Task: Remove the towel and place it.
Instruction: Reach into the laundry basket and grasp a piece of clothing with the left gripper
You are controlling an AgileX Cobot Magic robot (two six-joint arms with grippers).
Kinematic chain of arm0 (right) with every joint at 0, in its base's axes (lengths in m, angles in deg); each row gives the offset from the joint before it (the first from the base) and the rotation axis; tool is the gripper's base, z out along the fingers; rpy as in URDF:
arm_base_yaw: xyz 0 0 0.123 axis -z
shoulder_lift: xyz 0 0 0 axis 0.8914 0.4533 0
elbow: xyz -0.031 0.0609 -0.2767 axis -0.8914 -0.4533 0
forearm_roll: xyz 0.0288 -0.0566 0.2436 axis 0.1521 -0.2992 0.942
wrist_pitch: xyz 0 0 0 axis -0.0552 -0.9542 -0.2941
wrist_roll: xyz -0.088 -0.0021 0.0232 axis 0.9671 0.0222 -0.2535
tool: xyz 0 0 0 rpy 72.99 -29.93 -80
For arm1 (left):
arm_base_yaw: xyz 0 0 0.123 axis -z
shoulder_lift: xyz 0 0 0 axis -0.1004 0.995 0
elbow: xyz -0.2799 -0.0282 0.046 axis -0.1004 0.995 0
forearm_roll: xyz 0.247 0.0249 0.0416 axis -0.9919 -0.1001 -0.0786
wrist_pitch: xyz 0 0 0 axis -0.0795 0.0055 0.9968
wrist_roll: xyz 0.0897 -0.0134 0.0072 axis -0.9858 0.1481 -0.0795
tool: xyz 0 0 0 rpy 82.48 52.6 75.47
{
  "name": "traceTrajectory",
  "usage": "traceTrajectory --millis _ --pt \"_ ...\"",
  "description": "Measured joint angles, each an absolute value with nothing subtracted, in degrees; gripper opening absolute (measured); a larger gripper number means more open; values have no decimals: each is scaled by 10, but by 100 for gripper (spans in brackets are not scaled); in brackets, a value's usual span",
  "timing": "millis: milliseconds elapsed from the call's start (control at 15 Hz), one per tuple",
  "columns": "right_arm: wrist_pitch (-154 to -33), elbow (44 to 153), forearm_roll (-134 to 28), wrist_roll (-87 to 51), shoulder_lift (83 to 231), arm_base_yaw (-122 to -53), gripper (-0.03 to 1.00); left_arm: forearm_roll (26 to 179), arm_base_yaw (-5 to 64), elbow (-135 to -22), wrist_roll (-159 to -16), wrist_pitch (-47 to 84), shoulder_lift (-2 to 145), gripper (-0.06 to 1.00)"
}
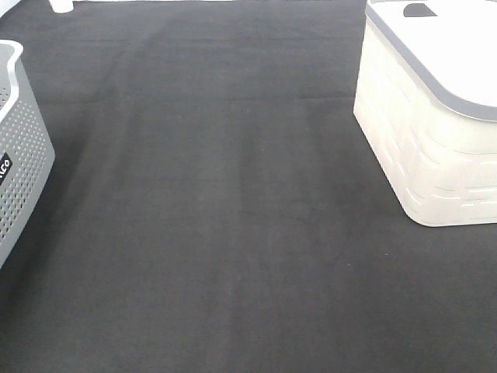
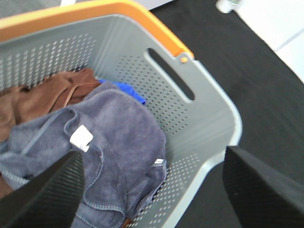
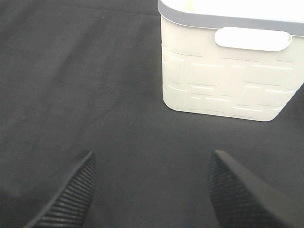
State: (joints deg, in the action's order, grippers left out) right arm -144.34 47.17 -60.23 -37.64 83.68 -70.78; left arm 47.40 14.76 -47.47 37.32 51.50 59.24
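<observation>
Black felt tabletop [image 1: 233, 217] runs broad between a cream embossed plastic bin [image 1: 435, 148] at its right edge and a grey perforated plastic basket [image 1: 23, 171] at its left. The grey-lavender microfibre towel [image 2: 118, 137] lies crumpled inside that basket, near its slotted wall. The left claw [image 2: 152, 190] hangs wide above it. The right claw [image 3: 152, 190] gapes wide over open felt.
</observation>
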Motion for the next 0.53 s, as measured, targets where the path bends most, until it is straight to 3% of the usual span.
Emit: traceTrajectory --millis 200,533 --pt "-1443 472 -602 -376 837 -708 67 474 148 -476 455 520 686 75" --pt "-1443 472 -602 -376 837 -708 67 503 116 -478 457 514 771 75"
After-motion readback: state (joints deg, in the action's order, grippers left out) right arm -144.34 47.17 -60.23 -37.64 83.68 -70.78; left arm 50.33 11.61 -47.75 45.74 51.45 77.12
